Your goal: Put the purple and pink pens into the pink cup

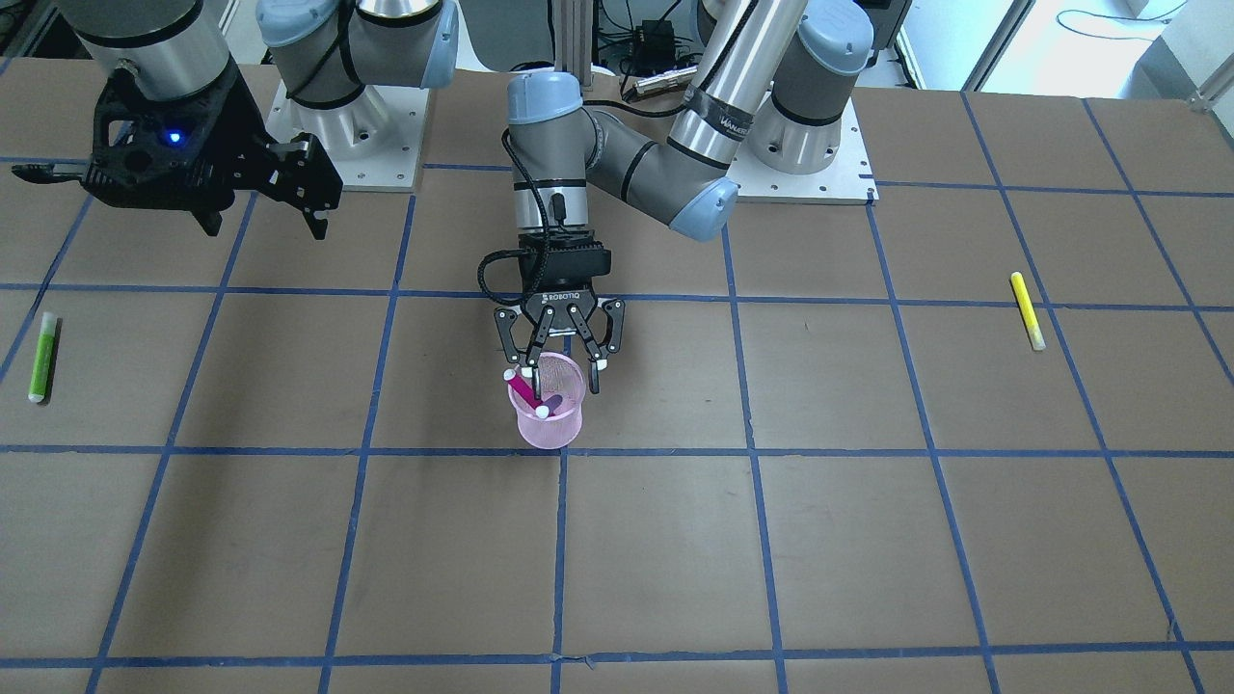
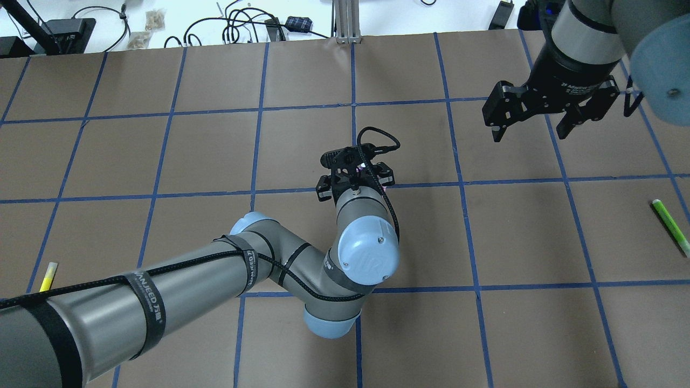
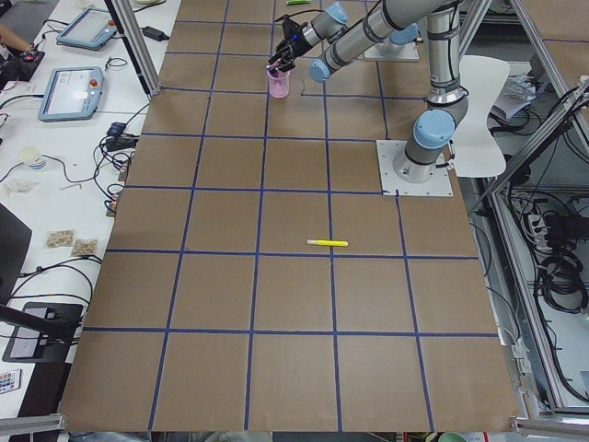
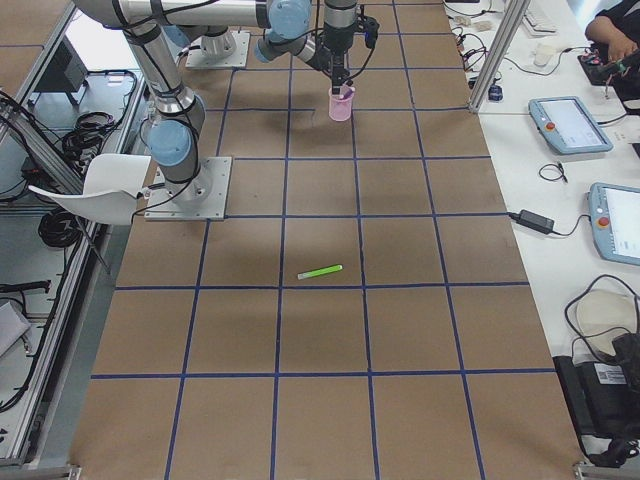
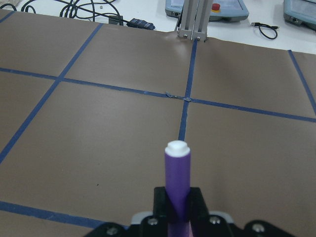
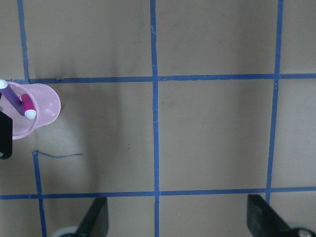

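Standing between the left tool's (image 1: 561,371) open jaws, purple pen (image 5: 177,185)

Pink mesh cup (image 1: 548,416) upright; pink pen (image 1: 525,392), purple pen (image 5: 177,185) inside, leaning.

Counted four pens total: pink pen (image 1: 522,387) and purple pen (image 5: 177,183) at the one cup (image 1: 549,425), plus green pen (image 1: 42,357) and yellow pen (image 1: 1027,310) well away from it.

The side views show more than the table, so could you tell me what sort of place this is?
Likely a robotics lab: a taped-grid table, teach pendants on a side bench, and cables beyond the table.
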`<action>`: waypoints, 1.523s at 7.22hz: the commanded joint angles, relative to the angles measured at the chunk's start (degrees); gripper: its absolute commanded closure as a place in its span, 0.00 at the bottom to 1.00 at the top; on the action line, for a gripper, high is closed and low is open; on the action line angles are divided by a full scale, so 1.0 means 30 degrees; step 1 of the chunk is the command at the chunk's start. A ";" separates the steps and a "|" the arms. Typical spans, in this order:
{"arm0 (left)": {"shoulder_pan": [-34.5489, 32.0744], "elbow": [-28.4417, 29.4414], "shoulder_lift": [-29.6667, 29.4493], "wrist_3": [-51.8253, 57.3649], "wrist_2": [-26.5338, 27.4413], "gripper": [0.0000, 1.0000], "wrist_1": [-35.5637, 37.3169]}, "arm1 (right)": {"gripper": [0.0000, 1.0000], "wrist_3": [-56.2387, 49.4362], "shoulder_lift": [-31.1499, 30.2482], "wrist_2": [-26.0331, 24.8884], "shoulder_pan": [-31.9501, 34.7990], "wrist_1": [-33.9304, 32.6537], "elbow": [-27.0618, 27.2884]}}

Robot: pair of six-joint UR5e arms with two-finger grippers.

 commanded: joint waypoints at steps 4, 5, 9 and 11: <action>0.1693 0.2112 0.0930 0.1338 -0.1060 0.00 -0.3975 | 0.00 0.0013 -0.0050 0.0201 0.0058 0.0207 0.0000; 0.2308 0.3079 0.1369 0.1425 -0.1353 0.00 -0.7074 | 0.00 0.0013 -0.0021 0.0201 0.0116 0.0207 -0.0029; 0.7832 0.7126 0.4178 0.5542 -0.8544 0.00 -2.0147 | 0.00 0.0042 0.0184 0.0053 0.0469 0.0119 -0.0380; 1.0421 0.8441 0.5963 0.9144 -1.0403 0.00 -2.6373 | 0.00 0.0042 0.0097 0.0026 0.0440 0.0119 -0.0176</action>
